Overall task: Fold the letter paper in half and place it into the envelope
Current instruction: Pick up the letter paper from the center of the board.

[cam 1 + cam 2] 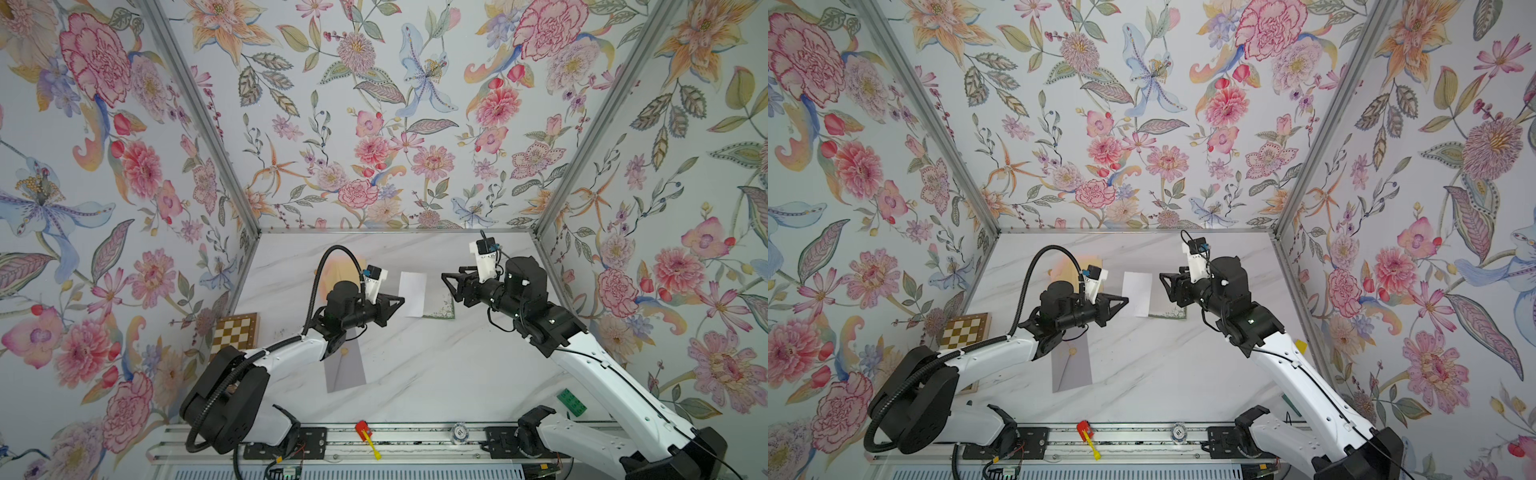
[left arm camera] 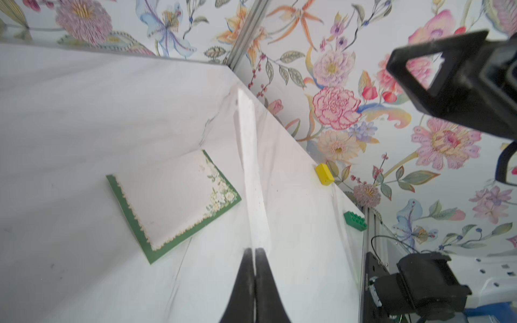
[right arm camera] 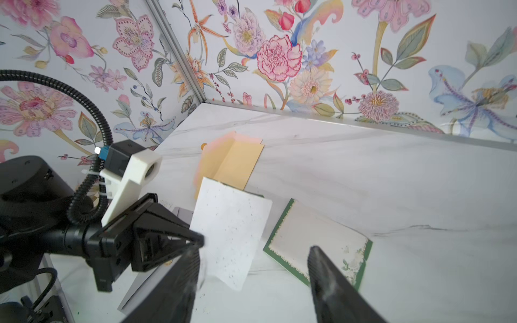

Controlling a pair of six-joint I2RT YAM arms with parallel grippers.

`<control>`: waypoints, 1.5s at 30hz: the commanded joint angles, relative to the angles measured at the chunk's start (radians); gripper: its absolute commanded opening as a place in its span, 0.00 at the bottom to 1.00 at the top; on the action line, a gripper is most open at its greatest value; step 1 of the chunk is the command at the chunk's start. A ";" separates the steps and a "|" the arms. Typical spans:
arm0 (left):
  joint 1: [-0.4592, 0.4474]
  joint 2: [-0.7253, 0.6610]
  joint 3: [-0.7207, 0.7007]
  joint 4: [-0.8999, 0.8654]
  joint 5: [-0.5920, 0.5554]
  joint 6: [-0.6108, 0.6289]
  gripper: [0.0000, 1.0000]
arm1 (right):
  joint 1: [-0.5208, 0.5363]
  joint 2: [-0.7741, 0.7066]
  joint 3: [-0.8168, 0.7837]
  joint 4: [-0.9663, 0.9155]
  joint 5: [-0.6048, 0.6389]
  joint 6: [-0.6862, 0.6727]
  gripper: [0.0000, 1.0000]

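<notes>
A white folded letter paper (image 1: 412,293) (image 1: 1137,293) hangs upright above the table's middle. My left gripper (image 1: 402,300) (image 2: 255,250) is shut on its near edge, and the sheet (image 2: 251,173) stands edge-on from the closed fingers. My right gripper (image 1: 449,286) (image 3: 254,251) is open just right of the paper (image 3: 229,235), gripping nothing. A grey envelope (image 1: 347,370) (image 1: 1071,368) with a gold seal lies under the left arm. A tan envelope (image 3: 235,162) with its flap open lies at the back.
A green-bordered floral card (image 1: 442,309) (image 2: 173,201) lies flat below the held paper. A chessboard (image 1: 235,330) leans at the left wall. A green brick (image 1: 571,401) and a yellow brick (image 2: 324,174) sit by the right wall. A red and yellow tool (image 1: 365,434) rests on the front rail.
</notes>
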 commanded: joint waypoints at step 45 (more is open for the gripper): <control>0.082 -0.080 -0.019 0.431 0.223 -0.216 0.00 | -0.045 0.414 0.131 0.497 -0.782 0.216 0.63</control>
